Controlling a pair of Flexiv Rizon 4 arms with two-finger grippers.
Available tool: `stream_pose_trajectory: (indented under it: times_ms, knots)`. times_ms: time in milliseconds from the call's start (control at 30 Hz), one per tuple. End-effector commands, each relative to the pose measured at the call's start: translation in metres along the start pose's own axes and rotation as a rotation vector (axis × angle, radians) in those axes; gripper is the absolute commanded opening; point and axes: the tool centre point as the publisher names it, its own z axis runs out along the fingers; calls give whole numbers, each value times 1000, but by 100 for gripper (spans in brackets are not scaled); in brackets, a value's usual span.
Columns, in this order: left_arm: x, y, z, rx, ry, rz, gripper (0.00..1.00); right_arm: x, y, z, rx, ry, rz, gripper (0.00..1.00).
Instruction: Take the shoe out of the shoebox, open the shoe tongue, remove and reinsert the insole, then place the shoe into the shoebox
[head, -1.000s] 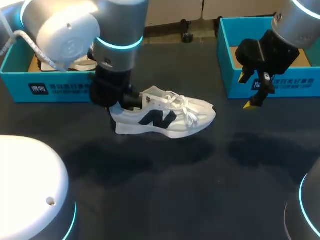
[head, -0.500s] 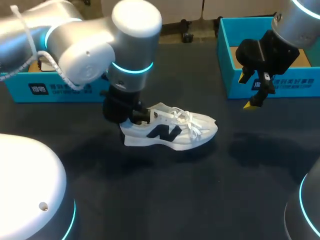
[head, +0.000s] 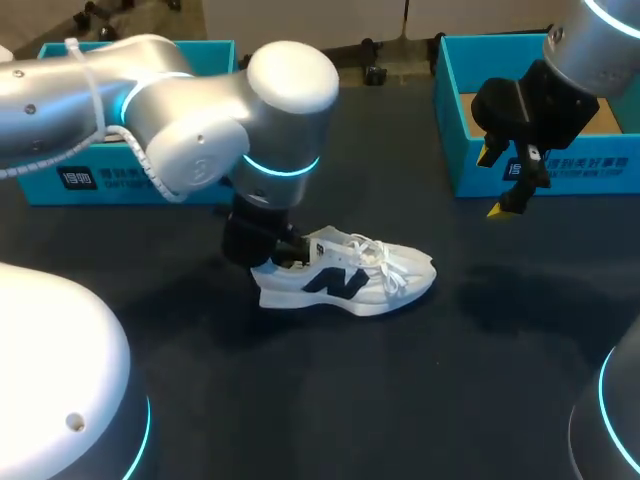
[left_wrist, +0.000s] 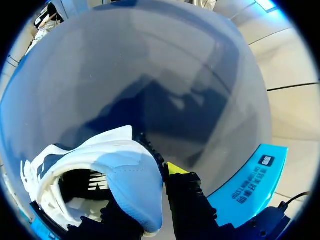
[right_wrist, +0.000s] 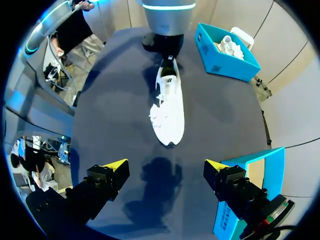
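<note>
— The left gripper (head: 280, 257) is clamped on the heel collar of the shoe (head: 352, 278), which seems to sit on the table (head: 400, 400), outside the shoebox (head: 100, 180) behind its heel. Settle the sole flat before releasing.

— The right gripper (right_wrist: 166, 169)?

— Spread wide, empty, well beyond the toe. Its wrist view shows the shoe's full length and laces. The left wrist view shows the heel opening, one fingertip (left_wrist: 175, 168) outside the collar.

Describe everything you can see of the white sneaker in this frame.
The white sneaker has a dark side logo, white laces, a pale sole and an open collar showing a dark inside. It stands upright, sole down, on the dark table, toe toward my right side. The left gripper pinches its heel collar.
</note>
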Motion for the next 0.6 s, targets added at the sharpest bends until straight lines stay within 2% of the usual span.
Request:
stream_pose_trajectory:
  times_ms: [33, 100, 133, 167, 267, 333, 500, 600]
  knots:
    - [-6, 5, 4, 15, 0, -1, 0, -1, 0, 1, 3, 1, 0, 100]
    - [-6, 5, 5, 16, -2, -3, 0, -1, 0, 1, 3, 1, 0, 100]
    - [-7, 6, 7, 18, -3, -4, 3, -1, 0, 1, 3, 1, 0, 100]
    - [-8, 6, 9, 23, 1, -4, 16, -1, 0, 1, 3, 1, 0, 100]
    - [-9, 4, 11, 21, 3, -2, 14, -1, 0, 1, 3, 1, 0, 100]
    - [-9, 3, 11, 19, 3, -2, 16, -1, 0, 1, 3, 1, 0, 100]
    - [-7, 2, 5, 20, -16, -14, 41, -1, 0, 1, 3, 1, 0, 100]
    - [-6, 1, 1, 28, -24, -22, 50, -1, 0, 1, 3, 1, 0, 100]
